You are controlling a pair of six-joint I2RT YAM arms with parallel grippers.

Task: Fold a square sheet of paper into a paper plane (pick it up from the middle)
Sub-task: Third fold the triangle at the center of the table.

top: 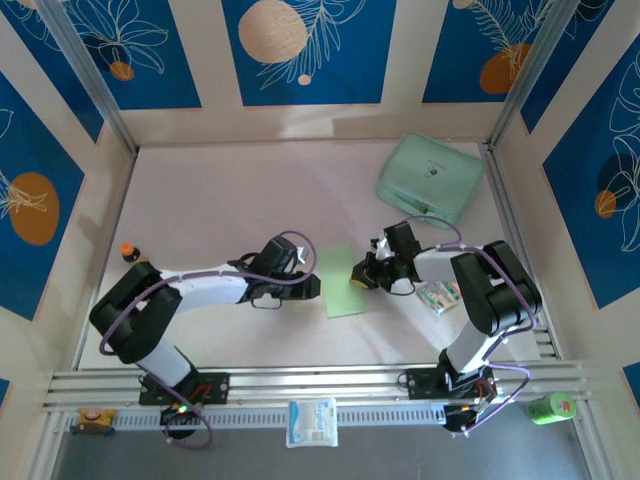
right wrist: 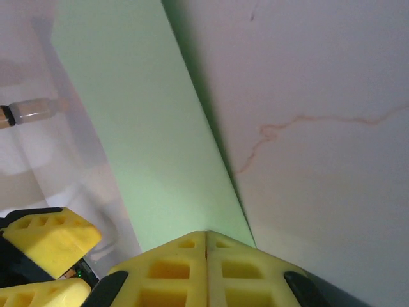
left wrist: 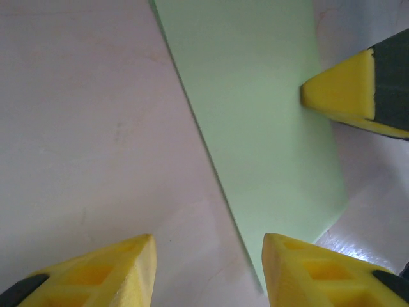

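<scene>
A pale pinkish worktop (top: pixel 220 200) carries everything here. Toward its far right corner sits a thick mint-green rounded case (top: pixel 430 178). Near the middle, between the two arms, lies the thin light-green square sheet of paper (top: pixel 342 290), mostly flat on the surface. The left hand (left wrist: pixel 208 272) hovers low at the sheet's left edge, its yellow fingers (left wrist: pixel 108 268) standing moderately apart with bare worktop between them. The right hand (right wrist: pixel 206 256) is at the opposite edge, fingers pressed tightly together; it seems to pinch that edge, which casts a shadow as if slightly lifted.
</scene>
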